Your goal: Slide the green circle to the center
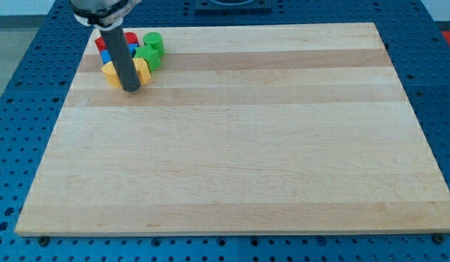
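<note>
The green circle (153, 41) is a short green cylinder near the board's top left corner, at the right edge of a tight cluster of blocks. A second green block (148, 58), star-like in shape, sits just below it. My tip (132, 89) rests on the board at the cluster's lower edge, below and left of the green circle. The dark rod (119, 54) stands in front of the cluster and hides its middle.
The cluster also holds red blocks (101, 44), a blue block (105, 57) and yellow blocks (111, 73) beside the rod; their shapes are partly hidden. The wooden board (239, 138) lies on a blue perforated table (21, 87).
</note>
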